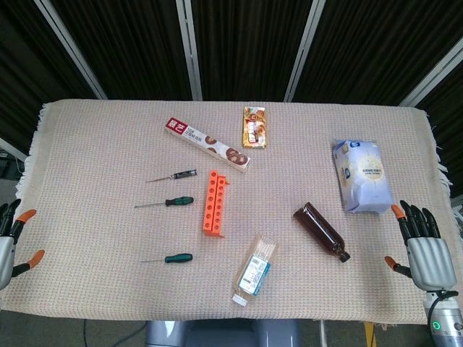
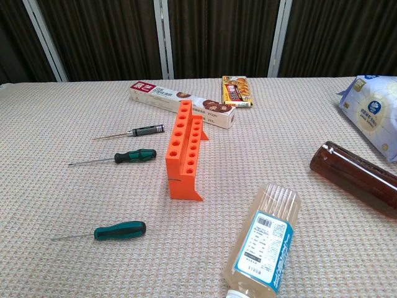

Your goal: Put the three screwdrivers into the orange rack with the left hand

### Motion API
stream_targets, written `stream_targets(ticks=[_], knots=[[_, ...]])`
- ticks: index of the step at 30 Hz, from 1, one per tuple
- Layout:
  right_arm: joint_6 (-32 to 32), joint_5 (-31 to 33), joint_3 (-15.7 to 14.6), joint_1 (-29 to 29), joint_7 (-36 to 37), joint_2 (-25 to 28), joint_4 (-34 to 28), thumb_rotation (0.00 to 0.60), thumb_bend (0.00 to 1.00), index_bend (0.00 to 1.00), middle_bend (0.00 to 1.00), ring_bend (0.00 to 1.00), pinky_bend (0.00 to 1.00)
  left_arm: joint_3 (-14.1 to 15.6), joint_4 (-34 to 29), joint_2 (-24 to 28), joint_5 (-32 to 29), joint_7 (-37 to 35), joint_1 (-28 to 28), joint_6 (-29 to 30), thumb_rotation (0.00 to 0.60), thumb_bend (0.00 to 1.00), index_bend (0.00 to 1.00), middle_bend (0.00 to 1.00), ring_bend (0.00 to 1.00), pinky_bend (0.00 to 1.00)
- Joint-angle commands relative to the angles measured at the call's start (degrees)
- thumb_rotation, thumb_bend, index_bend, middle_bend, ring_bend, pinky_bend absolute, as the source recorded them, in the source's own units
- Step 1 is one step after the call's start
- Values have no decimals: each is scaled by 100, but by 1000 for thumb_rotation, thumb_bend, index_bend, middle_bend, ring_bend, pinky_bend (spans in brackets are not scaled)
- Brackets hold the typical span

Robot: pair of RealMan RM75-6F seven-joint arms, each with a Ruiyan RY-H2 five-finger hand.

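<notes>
The orange rack (image 1: pixel 214 203) is seen standing upright near the middle of the cloth-covered worktop (image 1: pixel 101 144), its rows of holes facing up and unfilled. To its left, three screwdrivers are laid flat and apart from one another: a black-handled screwdriver (image 1: pixel 173 176) farthest back, a green-handled screwdriver (image 1: pixel 166 203) in the middle, and a second green-handled screwdriver (image 1: pixel 169 258) nearest the front edge. The left robot hand (image 1: pixel 11 238) is held at the left edge of the worktop, fingers spread and nothing gripped; the right robot hand (image 1: pixel 422 244) is likewise held open and empty at the right edge. Neither hand is seen in the chest view. Also lying on the worktop are a long biscuit box (image 1: pixel 206 144), a small snack packet (image 1: pixel 255 127), a blue-and-white bag (image 1: pixel 362 176), a brown bottle (image 1: pixel 321 231) and a clear bottle (image 1: pixel 254 271).
</notes>
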Motion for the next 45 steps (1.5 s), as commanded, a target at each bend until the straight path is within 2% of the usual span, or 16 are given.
stream_targets(ticks=[1, 14, 25, 29, 41, 42, 45], knots=[[-21, 5, -1, 10, 3, 0, 8, 600, 0, 0, 0, 0, 0, 0, -6, -12, 16, 44, -5, 0, 600, 188, 209, 24, 0, 0], [-14, -49, -48, -2, 313, 6, 207, 600, 0, 0, 0, 0, 0, 68, -149, 87, 62, 88, 100, 82, 600, 189, 215, 26, 0, 0], [-5, -6, -45, -23, 365, -7, 258, 600, 0, 0, 0, 0, 0, 70, -227, 108, 10, 203, 47, -80, 600, 192, 232, 30, 0, 0], [-16, -3, -46, -19, 367, -7, 257, 600, 0, 0, 0, 0, 0, 66, -258, 128, -25, 245, 28, -137, 600, 256, 237, 32, 0, 0], [-44, 36, -45, -17, 312, -19, 226, 600, 0, 0, 0, 0, 0, 18, -281, 126, -92, 286, -42, -244, 600, 270, 259, 36, 0, 0], [-51, 36, -44, -12, 301, -22, 214, 600, 0, 0, 0, 0, 0, 9, -276, 124, -103, 297, -52, -255, 600, 296, 264, 36, 0, 0], [-57, 32, -46, -7, 264, -18, 189, 600, 0, 0, 0, 0, 0, 23, -323, 171, -159, 373, -90, -376, 600, 478, 285, 40, 0, 0]])
